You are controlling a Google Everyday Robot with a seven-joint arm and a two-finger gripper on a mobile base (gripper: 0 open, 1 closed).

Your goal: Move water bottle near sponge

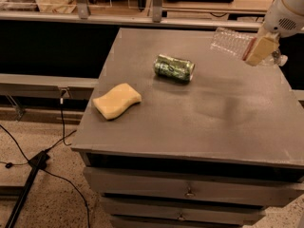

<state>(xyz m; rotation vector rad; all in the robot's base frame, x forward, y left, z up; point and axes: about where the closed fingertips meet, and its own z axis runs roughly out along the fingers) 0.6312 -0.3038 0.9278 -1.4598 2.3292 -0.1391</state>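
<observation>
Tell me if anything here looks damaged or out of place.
The green drink can lies on its side, looking dented. The clear ribbed plastic water bottle hangs sideways in the gripper above the grey table's far right corner.

Above the worktop's [223,127] far right, the tool [259,51] clasping the water bottle [227,42] covers most of its label, and the arm [287,11] leaves the frame.
</observation>
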